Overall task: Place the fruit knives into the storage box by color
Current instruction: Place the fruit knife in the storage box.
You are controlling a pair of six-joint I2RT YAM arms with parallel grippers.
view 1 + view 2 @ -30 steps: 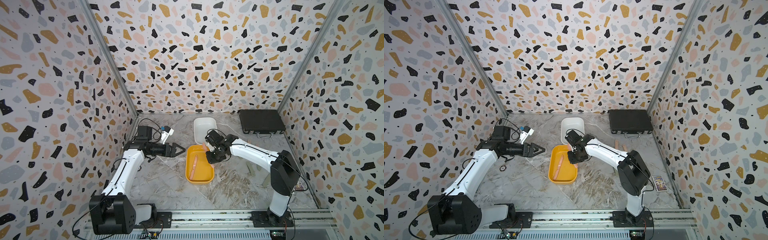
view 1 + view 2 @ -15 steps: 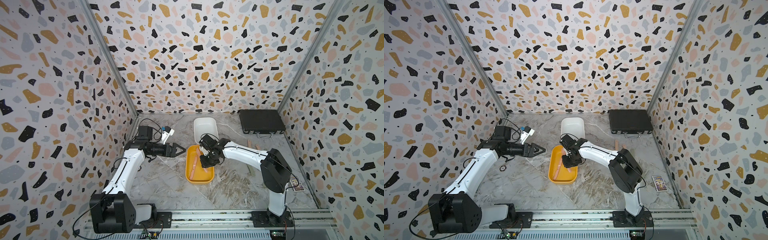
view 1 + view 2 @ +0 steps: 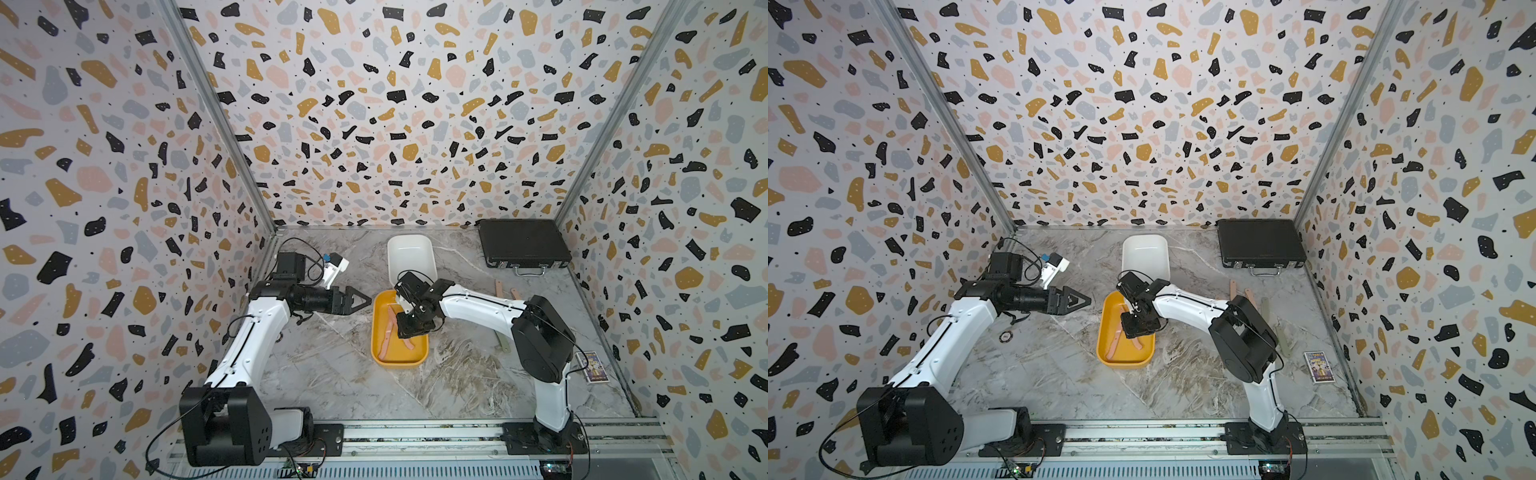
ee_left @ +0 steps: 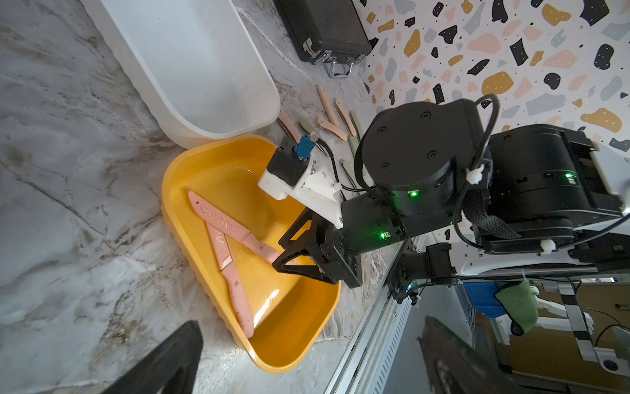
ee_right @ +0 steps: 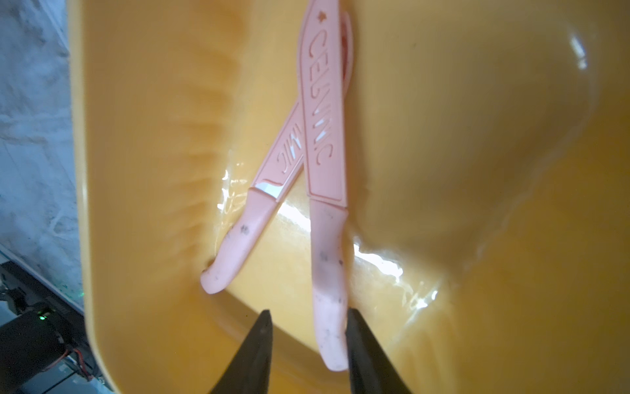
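Two pink fruit knives lie crossed inside the yellow storage box. My right gripper hangs low in that box, open. The upper knife's handle rests against one of its fingers, with a gap to the other finger. In a top view the right gripper covers part of the knives. My left gripper hovers just left of the box, open and empty. Several loose pink and green knives lie on the table beyond the box.
An empty white storage box sits directly behind the yellow one. A black case lies at the back right. A small card box is by the right wall. A small dark disc lies under the left arm.
My right gripper moved from the yellow box's far right edge to over its middle, lowered the pink knife onto the other one, and its jaws parted. The left arm stayed still.
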